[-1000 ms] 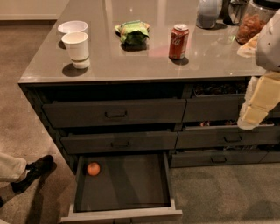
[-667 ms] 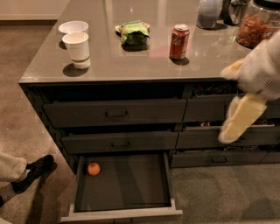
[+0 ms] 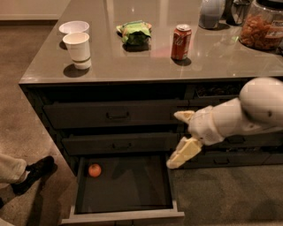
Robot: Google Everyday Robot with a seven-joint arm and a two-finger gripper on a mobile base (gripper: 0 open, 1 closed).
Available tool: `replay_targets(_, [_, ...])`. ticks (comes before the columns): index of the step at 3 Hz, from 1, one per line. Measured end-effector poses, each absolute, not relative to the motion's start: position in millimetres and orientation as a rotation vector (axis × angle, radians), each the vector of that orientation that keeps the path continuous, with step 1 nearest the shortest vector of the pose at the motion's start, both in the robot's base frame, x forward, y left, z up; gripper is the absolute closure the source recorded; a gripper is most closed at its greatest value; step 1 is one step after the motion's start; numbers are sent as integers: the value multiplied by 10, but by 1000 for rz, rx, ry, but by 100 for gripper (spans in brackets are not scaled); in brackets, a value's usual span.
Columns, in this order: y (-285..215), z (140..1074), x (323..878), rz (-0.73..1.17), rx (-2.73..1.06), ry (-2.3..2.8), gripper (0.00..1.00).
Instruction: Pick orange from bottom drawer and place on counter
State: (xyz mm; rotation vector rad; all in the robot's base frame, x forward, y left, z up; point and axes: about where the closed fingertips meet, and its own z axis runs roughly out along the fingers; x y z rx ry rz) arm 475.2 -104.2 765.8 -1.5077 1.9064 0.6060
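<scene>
We see the bottom drawer (image 3: 124, 216) pulled fully out from the dark cabinet, its lighter grey front rim toward us and its flat dark floor exposed. The orange (image 3: 94, 170) lies inside it, in the back left corner, close to the left wall and near the cabinet face. The gripper (image 3: 173, 140) hangs on the end of the white arm (image 3: 247, 112) that reaches in from the right. It sits in front of the upper drawers (image 3: 117, 115), above the right rear corner of the open drawer and well apart from the orange. Its two cream jaws stand apart, one up by the top drawer and one pointing down toward the drawer's right wall, and they hold nothing. Above, the counter (image 3: 132, 64) carries several vessels. A white paper cup (image 3: 78, 50) stands upright near the left front edge, and we cannot tell what is in it. A shallow white bowl (image 3: 74, 27) sits just behind the cup. A red soda can (image 3: 181, 42) stands upright near the middle, with a crumpled green bag (image 3: 135, 33) to its left. At the far right a clear jar (image 3: 263, 26) holds orange-brown snacks, and a pale jug (image 3: 211, 12) stands beside it. A dark shoe (image 3: 37, 173) rests on the floor left of the drawer.
</scene>
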Motion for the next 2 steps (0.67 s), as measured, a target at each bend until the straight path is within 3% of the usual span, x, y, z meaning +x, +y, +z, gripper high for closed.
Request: replay_targets(2, [-956,7583,4948,596,-1448,1885,0])
